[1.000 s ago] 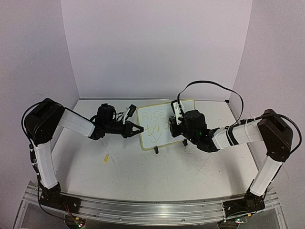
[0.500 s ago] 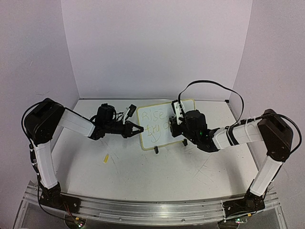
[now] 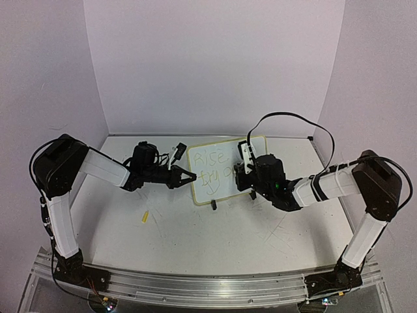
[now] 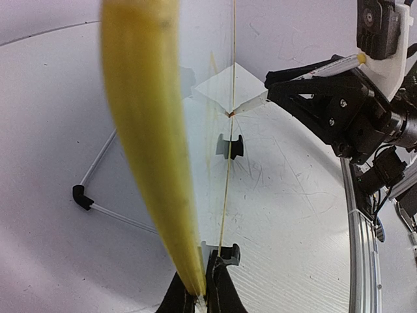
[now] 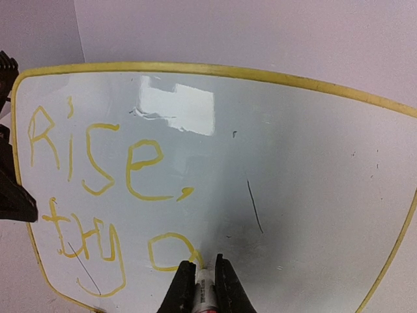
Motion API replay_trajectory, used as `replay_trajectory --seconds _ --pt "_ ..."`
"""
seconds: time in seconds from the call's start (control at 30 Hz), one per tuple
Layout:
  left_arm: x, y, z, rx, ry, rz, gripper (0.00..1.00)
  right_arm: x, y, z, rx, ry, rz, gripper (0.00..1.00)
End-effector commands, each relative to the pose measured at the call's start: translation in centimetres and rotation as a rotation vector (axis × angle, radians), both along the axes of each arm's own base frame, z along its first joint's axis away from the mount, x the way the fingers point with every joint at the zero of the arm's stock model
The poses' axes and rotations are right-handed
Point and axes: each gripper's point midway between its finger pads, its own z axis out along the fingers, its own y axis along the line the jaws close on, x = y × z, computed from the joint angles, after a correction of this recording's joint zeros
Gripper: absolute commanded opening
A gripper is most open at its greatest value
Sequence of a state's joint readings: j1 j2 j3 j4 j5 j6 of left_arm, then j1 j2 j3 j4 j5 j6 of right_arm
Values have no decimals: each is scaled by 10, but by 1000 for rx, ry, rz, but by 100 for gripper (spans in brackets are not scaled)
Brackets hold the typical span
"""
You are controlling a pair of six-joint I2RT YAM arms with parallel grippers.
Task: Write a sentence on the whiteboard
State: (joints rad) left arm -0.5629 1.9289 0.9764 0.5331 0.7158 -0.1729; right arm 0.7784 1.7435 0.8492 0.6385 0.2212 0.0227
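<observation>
walls [image 3: 215, 65]: pale lilac, plain, three sides | table [image 3: 215, 235]: white, scuffed, scratched | rail [image 3: 208, 285]: aluminium, near edge | light: even, soft

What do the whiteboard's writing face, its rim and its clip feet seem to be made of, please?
The whiteboard face looks like a glossy coated sheet, perhaps melamine or painted metal: it mirrors a bright patch. Its pale yellow rim looks like smooth moulded plastic or rubbery edging; I cannot tell which. The black clip feet look like matte hard plastic.
</observation>
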Motion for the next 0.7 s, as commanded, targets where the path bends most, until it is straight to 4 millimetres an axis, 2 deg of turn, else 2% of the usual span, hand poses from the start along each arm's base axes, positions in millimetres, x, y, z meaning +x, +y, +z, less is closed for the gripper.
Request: replay_trajectory --seconds 0.0,0.1,0.3,0.4,0.67 --pt "20 19 -33 138 -27 104 0 7 -18 8 -14 -21 -71 0" --pt "21 19 -34 140 -26 106 0 5 -19 16 -6 -35 -66 0" --pt "21 19 -36 143 -24 107 0 -14 -21 62 101 -101 19 0" --pt "21 19 -35 142 -23 105 0 -4 -27 58 147 -60 26 0" --pt "21 20 -33 143 -29 108 0 5 -12 46 143 -38 71 0"
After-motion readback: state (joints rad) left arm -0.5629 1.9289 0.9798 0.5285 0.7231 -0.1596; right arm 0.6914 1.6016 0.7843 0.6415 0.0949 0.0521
